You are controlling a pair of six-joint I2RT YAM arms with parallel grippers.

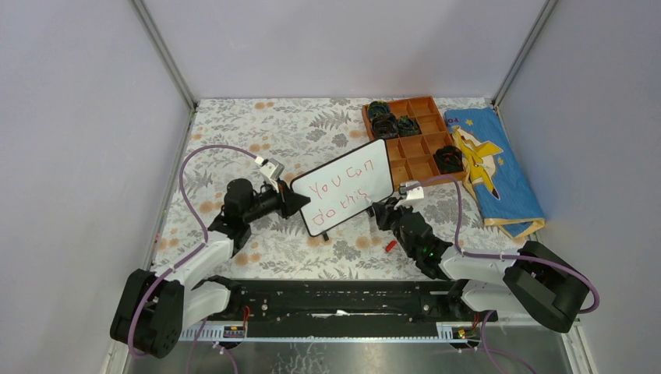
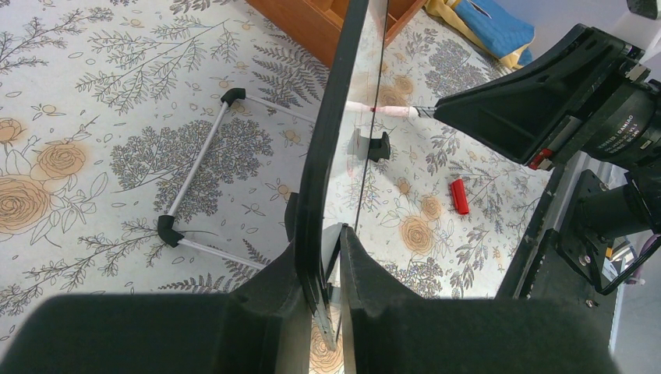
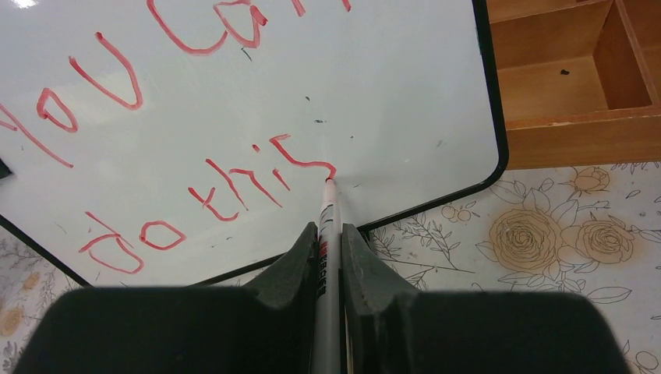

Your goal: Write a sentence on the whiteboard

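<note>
Whiteboard [image 1: 347, 187] stands tilted near the middle of the flowered tabletop [image 1: 234, 132], and we see it between the two arms, its written face turned toward their bases. The sentence [image 1: 340, 195] runs across it in thin red letters on two lines, "You can" above "do this".

Our left tool [image 2: 322, 241] is clamped on the board's black frame at its left edge. From the left wrist we look along the board edge-on, and the frame is pinched between the two dark fingers. A thin wire stand [image 2: 195, 179] with black corners rests on the tabletop just behind the board.

Our right tool [image 3: 328, 234] is closed around a marker [image 3: 327, 261], whose barrel runs up between the fingers. The red tip touches the white surface right at the tail of the last "s" in "this", close to the board's lower right corner. So the board lies directly ahead of this tool, and only the marker touches it.

A small red piece [image 1: 390, 245] lies on the tabletop beside the right arm. A brown compartment tray [image 1: 425, 148] sits just behind the board's right end, and a blue cloth [image 1: 507, 175] lies beside the tray.
</note>
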